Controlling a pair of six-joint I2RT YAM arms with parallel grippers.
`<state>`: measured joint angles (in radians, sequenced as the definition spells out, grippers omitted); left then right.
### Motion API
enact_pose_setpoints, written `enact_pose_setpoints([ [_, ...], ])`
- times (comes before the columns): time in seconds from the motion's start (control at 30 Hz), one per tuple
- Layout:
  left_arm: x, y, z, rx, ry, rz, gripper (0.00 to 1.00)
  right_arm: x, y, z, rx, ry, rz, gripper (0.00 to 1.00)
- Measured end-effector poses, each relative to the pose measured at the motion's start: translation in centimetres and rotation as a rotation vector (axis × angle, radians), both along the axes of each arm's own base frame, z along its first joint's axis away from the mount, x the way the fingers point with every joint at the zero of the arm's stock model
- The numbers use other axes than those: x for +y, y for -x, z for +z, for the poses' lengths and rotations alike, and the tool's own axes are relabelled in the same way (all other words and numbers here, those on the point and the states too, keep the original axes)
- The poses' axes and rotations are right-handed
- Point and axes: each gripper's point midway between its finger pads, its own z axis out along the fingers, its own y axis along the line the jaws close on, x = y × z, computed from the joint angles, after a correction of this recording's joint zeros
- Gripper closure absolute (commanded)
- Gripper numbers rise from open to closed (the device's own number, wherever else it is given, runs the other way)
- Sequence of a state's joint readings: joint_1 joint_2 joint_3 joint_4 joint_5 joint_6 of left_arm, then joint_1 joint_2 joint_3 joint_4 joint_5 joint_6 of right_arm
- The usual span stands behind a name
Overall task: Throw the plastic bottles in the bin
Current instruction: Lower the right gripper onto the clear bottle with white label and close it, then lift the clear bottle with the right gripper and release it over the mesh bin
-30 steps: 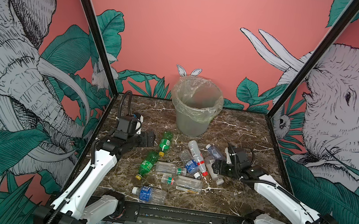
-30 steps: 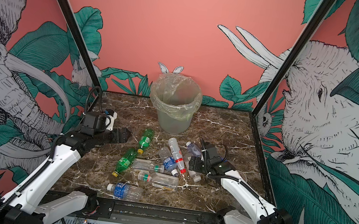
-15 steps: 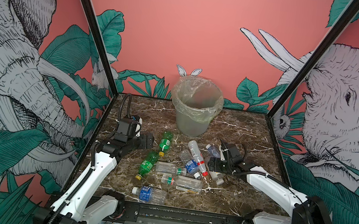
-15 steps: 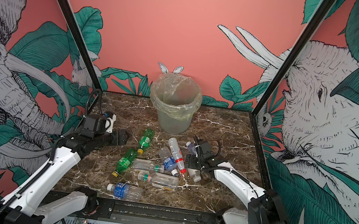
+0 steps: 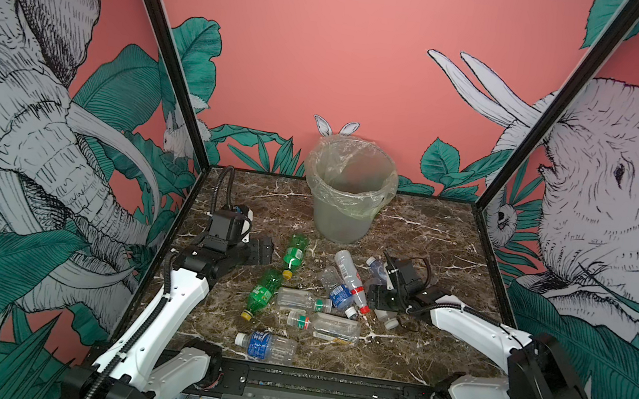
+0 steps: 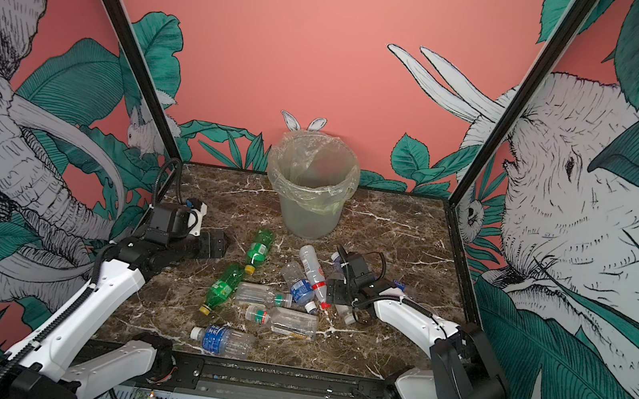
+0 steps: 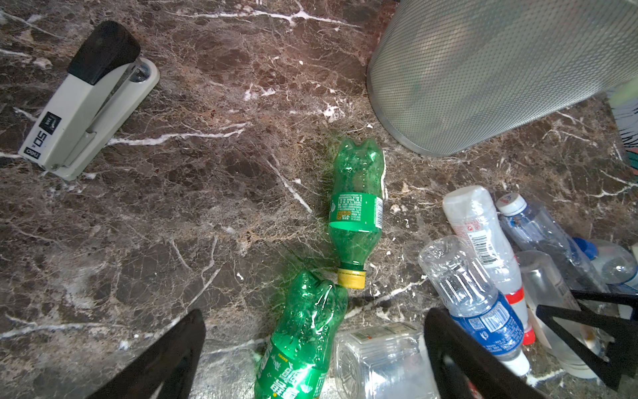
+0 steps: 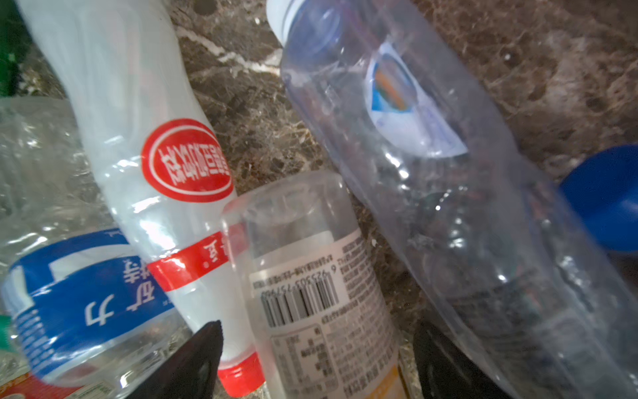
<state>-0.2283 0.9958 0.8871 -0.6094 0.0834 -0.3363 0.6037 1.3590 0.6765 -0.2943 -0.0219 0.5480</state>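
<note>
Left gripper point(image 5: 263, 251): hung wide apart, empty, near the counter's point(image 5: 431, 232) left edge.
Right gripper point(image 5: 378, 300): fingers were apart, astride the barcode-labelled bottle point(image 8: 310, 276).

Both arms look alike: the left arm point(image 5: 184, 287) and right arm point(image 5: 472, 329) wear glossy white shells between bulky round black joint housings point(image 5: 540, 389). A ribbed black cable hose point(image 5: 167, 279) follows the left one, a thinner black cable point(image 5: 438, 305) the right. Matte black wedge-shaped fingers point(image 7: 172, 355) tip each wrist.
</note>
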Motion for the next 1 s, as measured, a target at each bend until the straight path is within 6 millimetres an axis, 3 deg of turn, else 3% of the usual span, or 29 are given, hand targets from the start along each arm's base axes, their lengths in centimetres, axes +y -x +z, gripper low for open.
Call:
enact_pose_setpoints([
  [0.33,0.5,-0.1,-0.5,0.000,-0.022,0.015,0.01,0.4,-0.4,-1.1,-0.003,0.022,0.021,0.31],
  [0.5,0.6,0.1,-1.4,0.019,-0.019,0.023,0.01,0.5,-0.6,-1.1,-0.012,0.024,0.025,0.45],
  [0.67,0.5,0.0,-1.5,0.020,-0.005,0.027,0.01,0.4,-0.5,-0.9,-0.024,0.020,0.022,0.46],
  [0.83,0.3,-0.2,-1.3,0.014,0.005,0.029,0.01,0.5,-0.3,0.7,-0.062,-0.032,0.014,0.47],
  [1.0,0.1,-0.2,-1.3,0.020,0.021,0.030,0.01,0.9,-0.6,3.9,-0.142,-0.109,0.000,0.48],
])
